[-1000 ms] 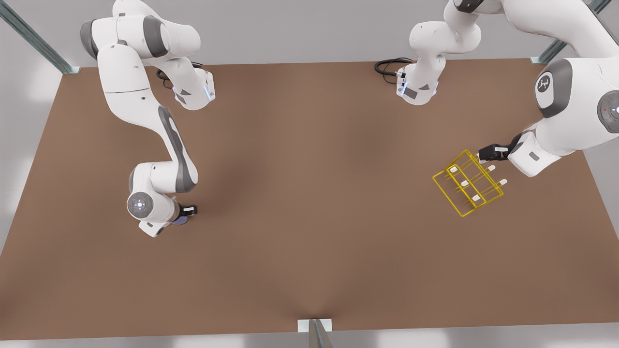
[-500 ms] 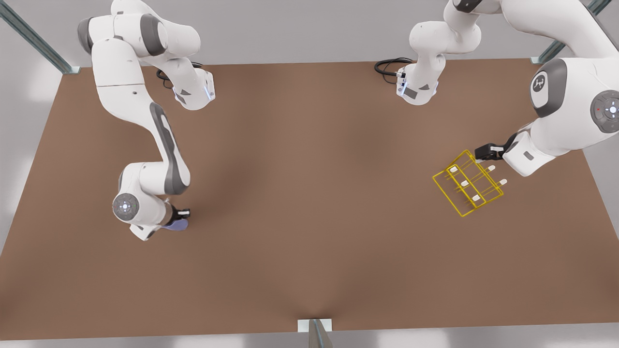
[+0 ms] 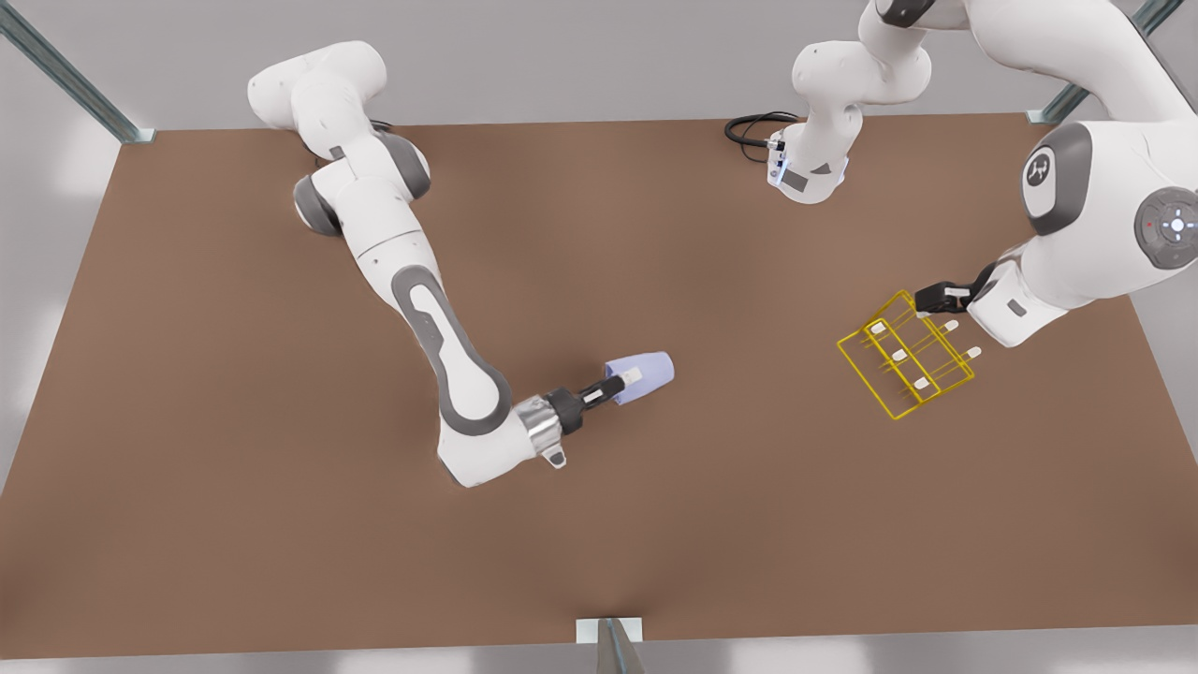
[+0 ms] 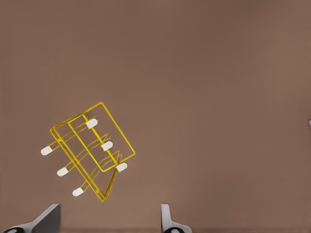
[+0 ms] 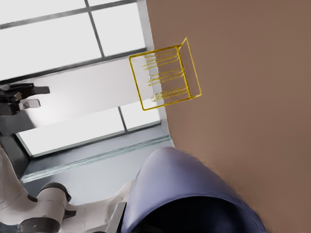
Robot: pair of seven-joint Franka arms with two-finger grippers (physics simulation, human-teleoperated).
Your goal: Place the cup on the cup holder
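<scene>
Gripping the cup by its wide end, the right gripper holds it sideways above the brown table, its narrower end pointing toward the front view's right. That single cup is a plain lavender-blue tapered shape with a smooth matte skin and no handle; in the right wrist view its rounded body bulks just ahead of the jaws. Well apart from it, the left gripper hangs at the upper corner of the cup holder, its jaws spread wide with nothing between them. One cup holder stands there: a bright yellow thin-wire rectangular rack with six short white-tipped pegs, just ahead of the left gripper's fingertips.
</scene>
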